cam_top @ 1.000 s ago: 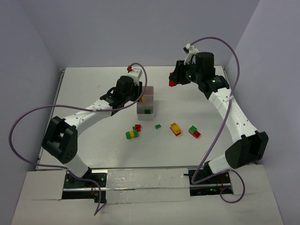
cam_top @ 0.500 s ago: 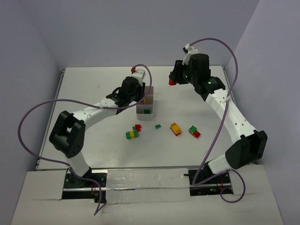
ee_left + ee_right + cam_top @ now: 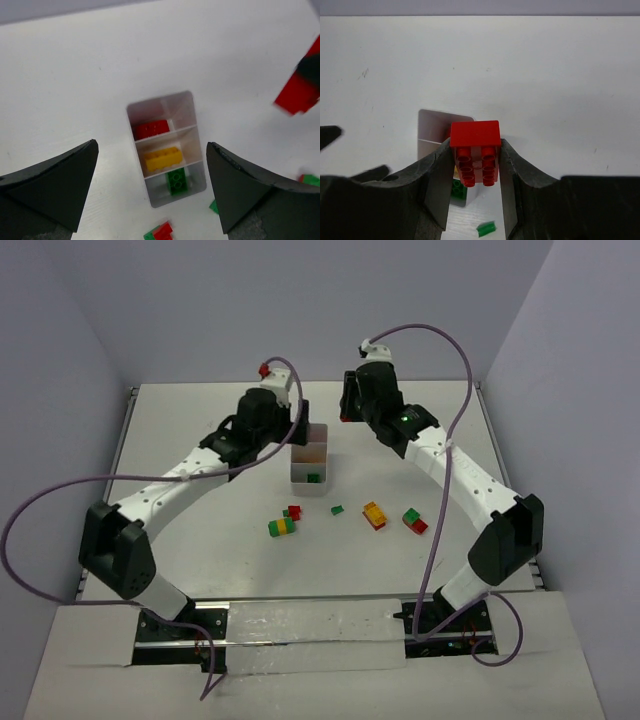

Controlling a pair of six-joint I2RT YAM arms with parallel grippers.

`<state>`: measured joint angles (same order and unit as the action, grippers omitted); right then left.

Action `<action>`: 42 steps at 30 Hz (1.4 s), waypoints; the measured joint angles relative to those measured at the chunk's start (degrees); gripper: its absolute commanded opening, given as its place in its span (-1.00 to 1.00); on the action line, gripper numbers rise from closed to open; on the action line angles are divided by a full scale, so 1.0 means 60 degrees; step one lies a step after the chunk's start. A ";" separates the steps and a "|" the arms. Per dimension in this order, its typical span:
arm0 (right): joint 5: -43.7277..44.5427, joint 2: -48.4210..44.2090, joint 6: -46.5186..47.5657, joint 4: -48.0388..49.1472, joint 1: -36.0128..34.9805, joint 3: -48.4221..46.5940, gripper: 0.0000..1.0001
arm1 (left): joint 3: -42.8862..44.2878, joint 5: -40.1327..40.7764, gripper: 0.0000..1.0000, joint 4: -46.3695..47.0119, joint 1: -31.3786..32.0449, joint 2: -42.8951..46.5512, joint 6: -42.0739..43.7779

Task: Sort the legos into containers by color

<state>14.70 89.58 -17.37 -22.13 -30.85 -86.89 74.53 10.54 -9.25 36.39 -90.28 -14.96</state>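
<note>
From the right wrist, the tray (image 3: 431, 126) is mostly hidden behind the red brick (image 3: 475, 134) and the right gripper (image 3: 475, 150). Only the tray's far and left parts and bits of red, yellow and green bricks (image 3: 457, 189) show. The dark shapes (image 3: 367, 174) at the left edge are too blurred to identify.

From the left wrist, the left gripper (image 3: 151, 145) is cut off by the bottom edge. A green-and-red stack (image 3: 160, 231) is cropped there too, and a small green piece (image 3: 214, 206) sits half behind a finger.

Overhead, the contents of the tray's far compartment are too small to tell.
</note>
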 measured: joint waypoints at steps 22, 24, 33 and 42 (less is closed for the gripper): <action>0.2822 0.2466 0.0235 0.2641 -0.1776 -0.0283 -0.94 | -0.0686 -0.1613 0.98 -0.0928 -0.4003 0.2241 -0.1119; 0.3008 0.2506 0.0260 0.2837 -0.1804 -0.0129 -0.93 | -0.0686 -0.1671 0.99 -0.0927 -0.4033 0.2207 -0.1149; 0.3375 0.2651 0.0265 0.3486 -0.1858 0.0560 -0.79 | -0.0686 -0.1819 0.99 -0.0926 -0.4104 0.2011 -0.1159; 0.3396 0.2758 0.0335 0.4338 -0.1898 0.1018 -0.47 | -0.0686 -0.1856 0.99 -0.0926 -0.4148 0.1935 -0.1159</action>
<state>35.08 106.14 -15.36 3.90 -42.24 -80.78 70.41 -0.60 -14.81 11.51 -78.67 -21.91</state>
